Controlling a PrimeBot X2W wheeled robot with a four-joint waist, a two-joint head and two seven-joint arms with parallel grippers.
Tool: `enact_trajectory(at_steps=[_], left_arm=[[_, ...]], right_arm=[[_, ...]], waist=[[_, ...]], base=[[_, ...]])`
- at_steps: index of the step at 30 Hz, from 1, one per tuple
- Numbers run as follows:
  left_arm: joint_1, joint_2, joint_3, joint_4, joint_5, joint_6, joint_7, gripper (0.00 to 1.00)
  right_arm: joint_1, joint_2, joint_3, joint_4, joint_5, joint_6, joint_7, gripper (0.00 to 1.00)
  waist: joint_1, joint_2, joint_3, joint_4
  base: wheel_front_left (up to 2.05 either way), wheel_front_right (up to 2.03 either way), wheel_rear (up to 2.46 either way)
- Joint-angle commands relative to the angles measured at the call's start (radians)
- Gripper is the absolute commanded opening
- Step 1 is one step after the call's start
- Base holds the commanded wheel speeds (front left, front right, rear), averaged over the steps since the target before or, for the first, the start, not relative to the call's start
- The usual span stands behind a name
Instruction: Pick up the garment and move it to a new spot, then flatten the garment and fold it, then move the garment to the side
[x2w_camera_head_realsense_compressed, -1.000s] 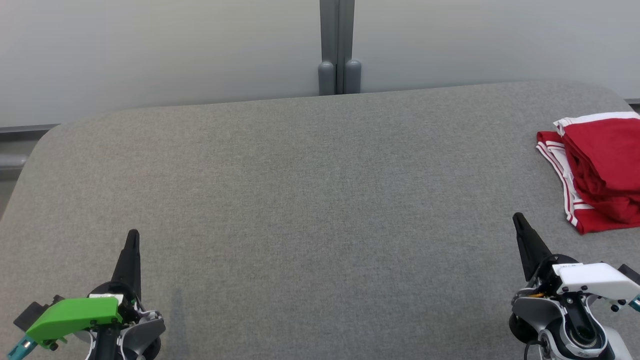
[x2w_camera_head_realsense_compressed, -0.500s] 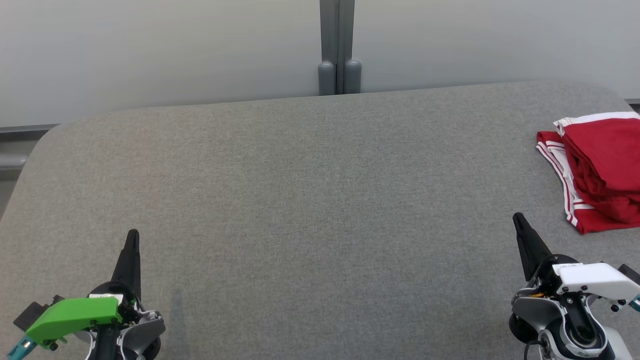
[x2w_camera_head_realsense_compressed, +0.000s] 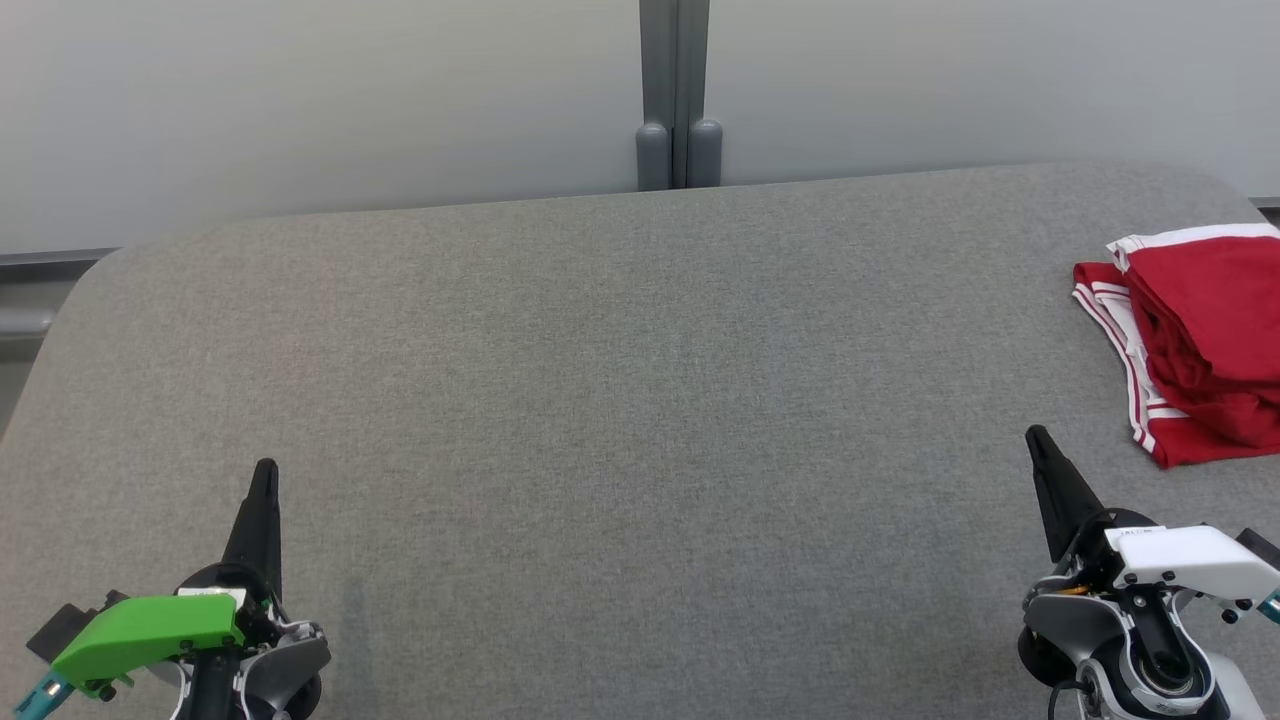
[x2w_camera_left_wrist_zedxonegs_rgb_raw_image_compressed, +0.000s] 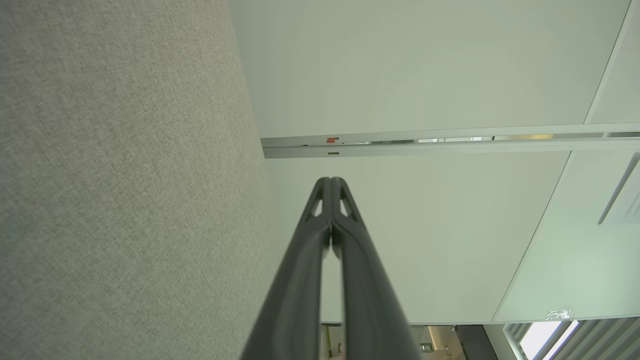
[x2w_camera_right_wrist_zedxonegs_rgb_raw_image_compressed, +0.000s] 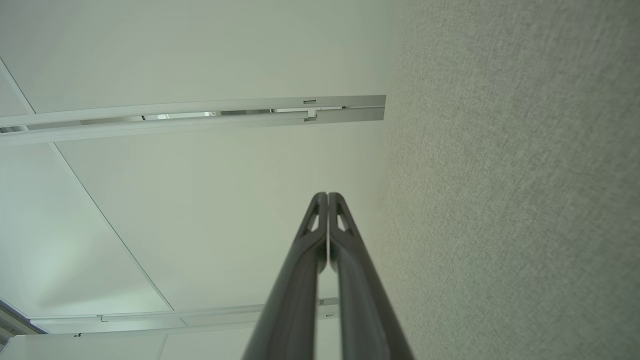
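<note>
Left tool (x2w_camera_head_realsense_compressed: 265, 468), right tool (x2w_camera_head_realsense_compressed: 1034, 434) — tips together; garment (x2w_camera_head_realsense_compressed: 1200, 340) at right edge of table (x2w_camera_head_realsense_compressed: 600, 400).

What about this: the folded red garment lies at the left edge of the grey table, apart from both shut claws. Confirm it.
Wrong side. The folded red garment lies at the right edge of the grey table, apart from the shut left claw and right claw; the head view shows it.
</note>
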Motion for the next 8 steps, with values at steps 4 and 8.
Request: enact_trajectory(at_steps=[4,8], left_arm=[[-0.011,0.004,0.004,-0.001,0.001,-0.004,0.004,0.0],[-0.011,0.004,0.004,-0.001,0.002,-0.004,0.004,0.0]], right_arm=[[-0.007,-0.004,-0.001,-0.004,0.006,0.0,0.002,0.0],[-0.007,-0.004,-0.001,-0.004,0.006,0.0,0.002,0.0]], waist=[[0.0,0.0,0.0,0.0],[0.0,0.0,0.0,0.0]], base=[[0.0,0.0,0.0],[0.0,0.0,0.0]])
